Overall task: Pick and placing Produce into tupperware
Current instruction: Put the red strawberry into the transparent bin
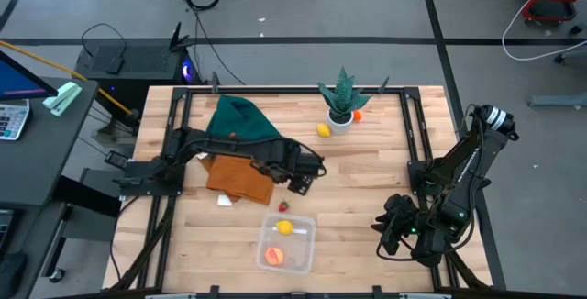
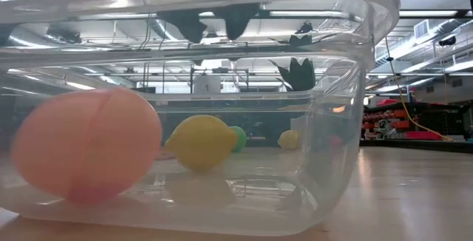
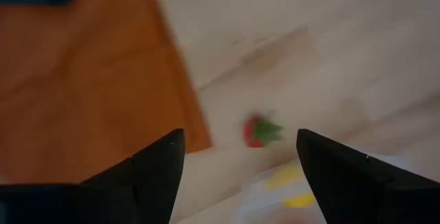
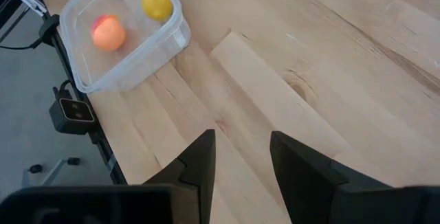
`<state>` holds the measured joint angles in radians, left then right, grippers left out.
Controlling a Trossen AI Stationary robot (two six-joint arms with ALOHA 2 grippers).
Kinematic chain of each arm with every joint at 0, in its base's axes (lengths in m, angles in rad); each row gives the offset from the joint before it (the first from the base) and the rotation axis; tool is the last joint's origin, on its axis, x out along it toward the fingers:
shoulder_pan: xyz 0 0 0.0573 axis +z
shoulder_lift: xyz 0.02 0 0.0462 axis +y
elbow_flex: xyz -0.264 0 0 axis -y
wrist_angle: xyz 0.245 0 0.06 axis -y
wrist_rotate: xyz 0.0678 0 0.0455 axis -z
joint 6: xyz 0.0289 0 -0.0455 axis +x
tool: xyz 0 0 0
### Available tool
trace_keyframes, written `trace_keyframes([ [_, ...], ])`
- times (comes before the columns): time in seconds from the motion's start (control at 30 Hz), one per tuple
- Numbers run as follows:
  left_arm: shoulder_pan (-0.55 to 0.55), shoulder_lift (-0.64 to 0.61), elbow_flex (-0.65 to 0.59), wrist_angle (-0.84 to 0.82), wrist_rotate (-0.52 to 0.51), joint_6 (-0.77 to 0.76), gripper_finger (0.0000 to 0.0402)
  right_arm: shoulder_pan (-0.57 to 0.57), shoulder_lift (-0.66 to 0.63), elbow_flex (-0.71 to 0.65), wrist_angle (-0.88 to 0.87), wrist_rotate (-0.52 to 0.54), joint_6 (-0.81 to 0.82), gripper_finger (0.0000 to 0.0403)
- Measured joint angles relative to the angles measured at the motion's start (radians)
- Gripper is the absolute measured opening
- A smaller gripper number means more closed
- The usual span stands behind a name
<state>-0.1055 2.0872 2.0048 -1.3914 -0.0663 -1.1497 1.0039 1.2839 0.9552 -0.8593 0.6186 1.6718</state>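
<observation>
- The left gripper (image 1: 303, 178) hangs above the middle of the table (image 1: 385, 180), its fingers (image 3: 158, 165) spread wide with nothing between them.
- Seen from its wrist, a red strawberry (image 3: 259, 132) with a green cap lies on the wood in the gap between the fingers; from above, that strawberry (image 1: 283, 206) sits at about 7 o'clock from the gripper, near it.
- An orange cloth (image 1: 240, 178) lies at 9 o'clock from the left gripper, partly under the arm, with a dark green cloth (image 1: 240, 117) touching it at 12 o'clock.
- The clear tupperware (image 1: 307, 244) sits at 6 o'clock from the strawberry, just beside it, near the table's front edge.
- Inside it rest a yellow lemon (image 1: 285, 227) and, at 6 o'clock from that, a pinkish-orange peach (image 1: 274, 256); the two are apart.
- A second lemon (image 1: 324, 130) lies at 7 o'clock of the white-potted spiky plant (image 1: 342, 97), and a small orange fruit (image 1: 357, 115) at its 4 o'clock.
- The right gripper (image 1: 390, 230) waits above the table's front-right, its fingers (image 4: 196, 162) a narrow gap apart and holding nothing.
</observation>
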Motion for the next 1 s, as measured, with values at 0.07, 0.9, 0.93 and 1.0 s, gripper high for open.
trace_keyframes([
  [0.07, 0.015, 0.000, 0.000, -0.023, 0.015, -0.018, 0.0286, 0.000, 0.000, 0.000, 0.000, 0.000, 0.000, 0.0108],
  [0.9, 0.085, 0.002, -0.348, 0.291, 0.319, -0.072, 0.0286, 0.000, 0.000, 0.000, 0.000, -0.024, 0.026, 0.0108],
  [0.93, 0.085, 0.002, -0.361, 0.310, 0.326, -0.082, 0.0286, 0.000, 0.000, 0.000, 0.000, -0.024, 0.021, 0.0108],
  [1.0, 0.082, 0.002, -0.375, 0.346, 0.342, -0.113, 0.0286, 0.000, 0.000, 0.000, 0.001, -0.030, 0.003, 0.0108],
])
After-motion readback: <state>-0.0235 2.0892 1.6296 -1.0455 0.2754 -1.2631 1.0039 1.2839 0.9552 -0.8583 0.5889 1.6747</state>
